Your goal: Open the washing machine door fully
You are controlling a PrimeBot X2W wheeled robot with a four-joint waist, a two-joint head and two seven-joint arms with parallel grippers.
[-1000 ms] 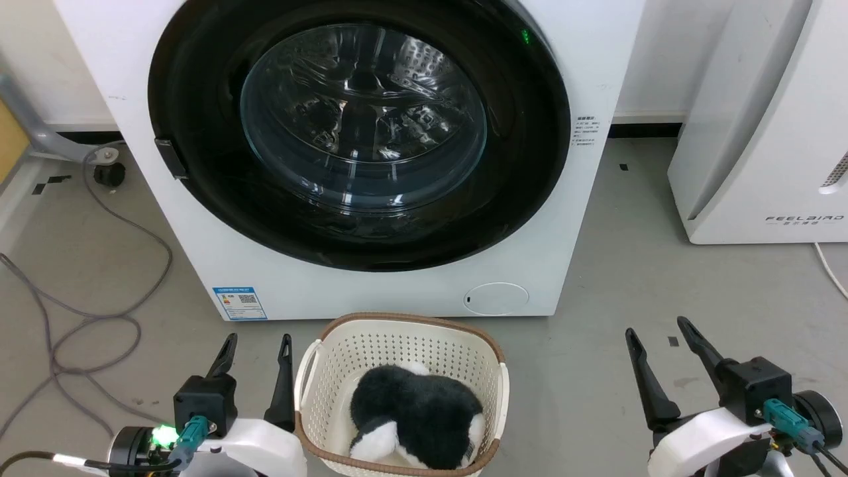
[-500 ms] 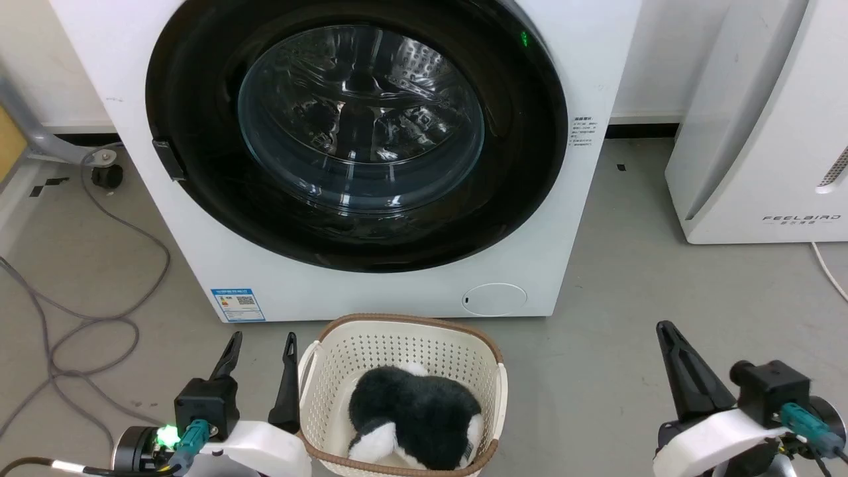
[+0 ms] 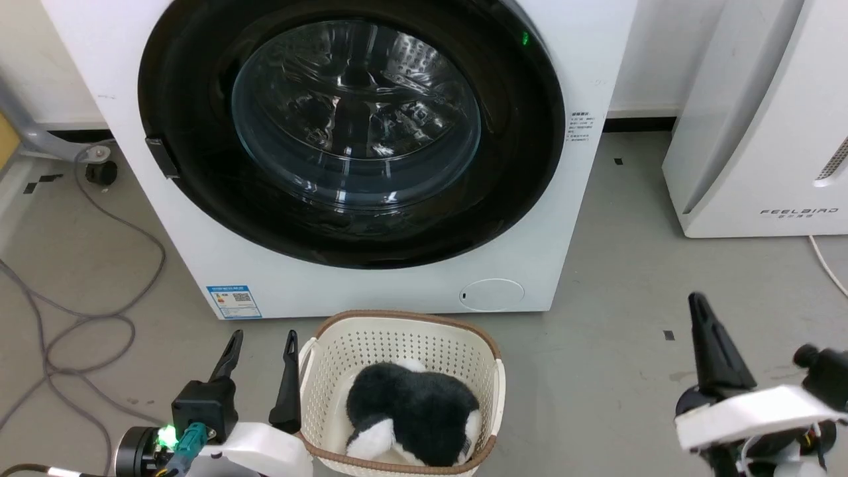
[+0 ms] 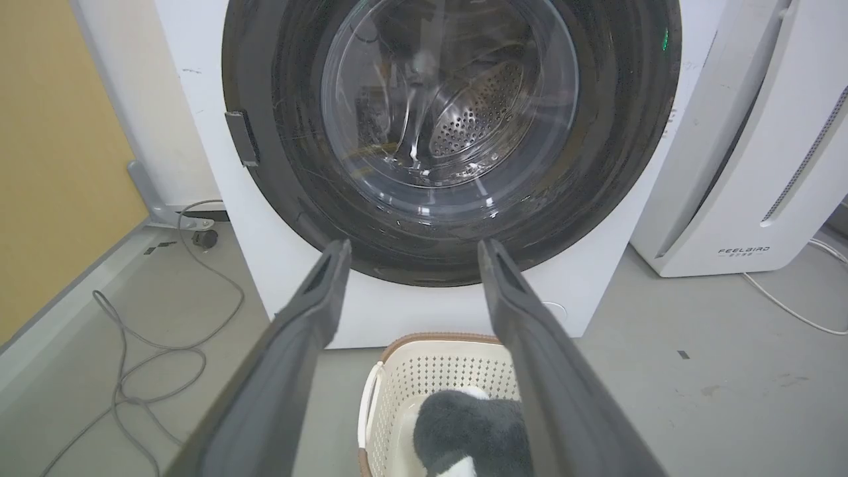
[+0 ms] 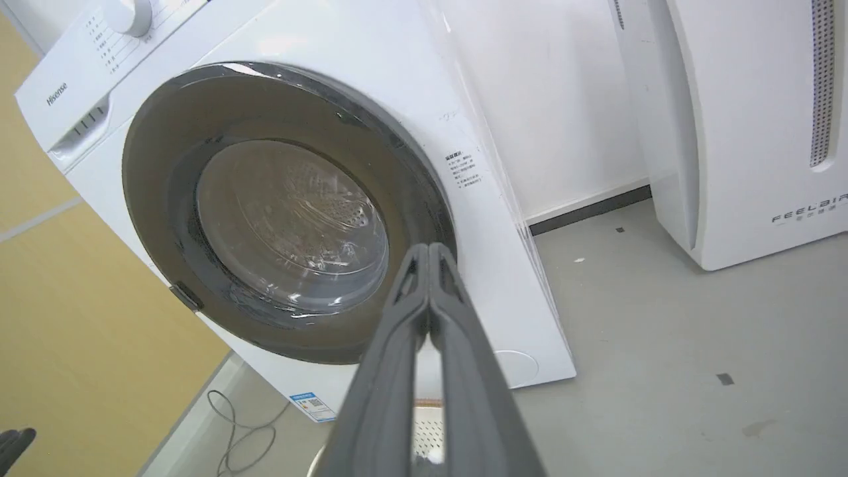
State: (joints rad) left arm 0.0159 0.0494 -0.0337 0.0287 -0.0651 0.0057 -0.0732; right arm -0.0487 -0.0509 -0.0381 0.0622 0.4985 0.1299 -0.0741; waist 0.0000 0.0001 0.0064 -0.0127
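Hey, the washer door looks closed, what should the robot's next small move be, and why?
Probably raise the right gripper toward the right rim of the washing machine door: the door sits closed, and that gripper, fingers shut, hangs low, well short of it.

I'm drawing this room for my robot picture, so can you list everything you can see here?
washing machine: one, white, at the back by the wall
washing machine door: one, glossy black with a clear glass window, closed, on the machine's front
label: one, blue, at the machine's lower left corner
basket: one, cream with a brown rim, on the floor in front of the machine
plush toy: one, black and white, inside the basket
appliance: one, white, to the right of the machine
cable: one, grey, looping over the floor on the left
floor: grey
left gripper: one, dark fingers open, just left of the basket
right gripper: one, dark fingers pressed together, at the lower right
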